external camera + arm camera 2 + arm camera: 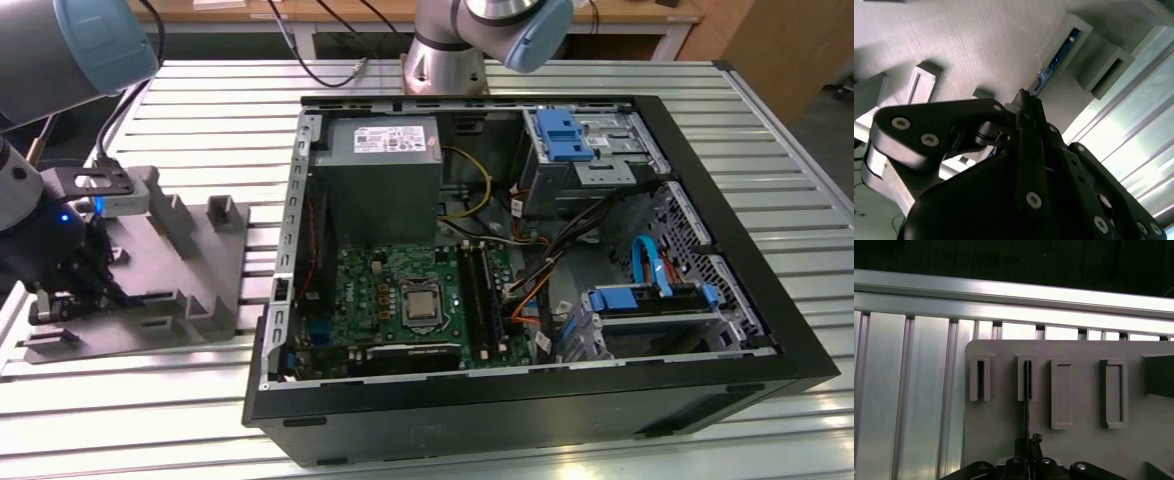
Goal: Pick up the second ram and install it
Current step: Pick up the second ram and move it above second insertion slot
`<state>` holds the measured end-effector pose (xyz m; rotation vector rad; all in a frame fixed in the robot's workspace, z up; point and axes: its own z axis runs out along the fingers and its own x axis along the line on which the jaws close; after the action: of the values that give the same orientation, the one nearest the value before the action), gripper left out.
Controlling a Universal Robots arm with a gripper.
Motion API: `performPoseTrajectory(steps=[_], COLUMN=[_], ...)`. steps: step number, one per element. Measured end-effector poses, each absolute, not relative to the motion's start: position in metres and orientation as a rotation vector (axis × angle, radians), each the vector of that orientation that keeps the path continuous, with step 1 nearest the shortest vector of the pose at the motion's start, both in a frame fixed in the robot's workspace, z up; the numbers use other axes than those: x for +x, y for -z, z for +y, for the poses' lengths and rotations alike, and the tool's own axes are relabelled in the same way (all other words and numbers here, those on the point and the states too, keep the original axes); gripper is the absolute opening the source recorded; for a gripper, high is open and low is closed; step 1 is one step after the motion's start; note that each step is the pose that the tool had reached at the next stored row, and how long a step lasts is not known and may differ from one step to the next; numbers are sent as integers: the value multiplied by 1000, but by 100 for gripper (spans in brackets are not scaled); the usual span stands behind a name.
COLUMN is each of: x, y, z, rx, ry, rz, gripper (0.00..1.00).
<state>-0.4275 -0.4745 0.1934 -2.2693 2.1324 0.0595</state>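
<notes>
Black jaws pinch the second ram [1058, 58], a thin blue-edged board.

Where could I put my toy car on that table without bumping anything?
Bare slats of the table show in front of the grey holder tray, and beside the computer case at the exterior view's right. It is crowded on the tray, where the gripper is at the second ram, and inside the case, full of cables.

We see an open black computer case [534, 412] on the slatted metal table [200, 110], green motherboard [367, 285] inside. Grey plastic tray [200, 305] alongside.
</notes>
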Motion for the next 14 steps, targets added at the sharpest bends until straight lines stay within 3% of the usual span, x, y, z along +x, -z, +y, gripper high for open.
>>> performPoseTrajectory(steps=[14], x=[-428], y=[-195], z=[-475], rx=[-2267], ry=[-64], rz=[2130], gripper=[14])
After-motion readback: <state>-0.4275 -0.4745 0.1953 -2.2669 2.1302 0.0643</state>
